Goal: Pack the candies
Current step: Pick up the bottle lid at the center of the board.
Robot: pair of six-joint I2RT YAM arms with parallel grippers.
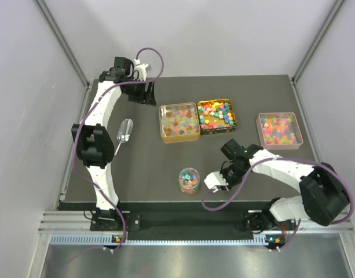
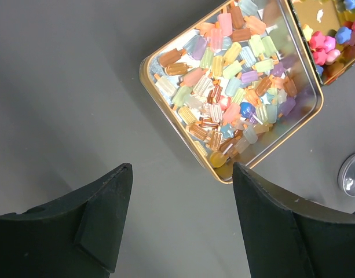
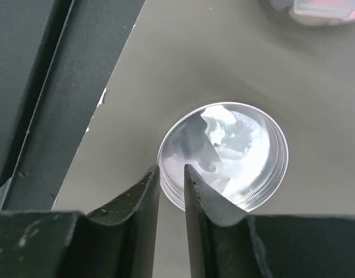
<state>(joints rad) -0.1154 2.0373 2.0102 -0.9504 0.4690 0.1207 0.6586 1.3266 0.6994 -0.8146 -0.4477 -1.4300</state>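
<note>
**Candies [image 1: 217, 114] sit in 2 tins, 1 tray and 1 jar; right hand at the lid**

We find the candies in 4 places on the dark counter [image 1: 148, 168]. A gold tin [image 1: 179, 139] near the middle holds pale, see-through pieces. Touching its right side, a second tin [image 1: 218, 132] holds brighter ones. A pink tray [image 1: 280, 146], well apart on the right, is also full. A small clear jar [image 1: 189, 190] near the front edge holds a mixed handful.

Just right of the jar, the right hand [image 1: 215, 182] hangs low over a round silver lid [image 3: 223, 153] lying flat on the counter. In the wrist view we see its 2 fingers close together on either side of the lid's rim, with a slim gap between them. We cannot tell whether they press the rim.

The left hand [image 1: 145, 92] is at the back left, released. Its fingers are wide apart with nothing between them, above bare counter near a corner of the gold tin. A clear scoop [image 1: 124, 133] lies on the counter beside the left arm.
</note>
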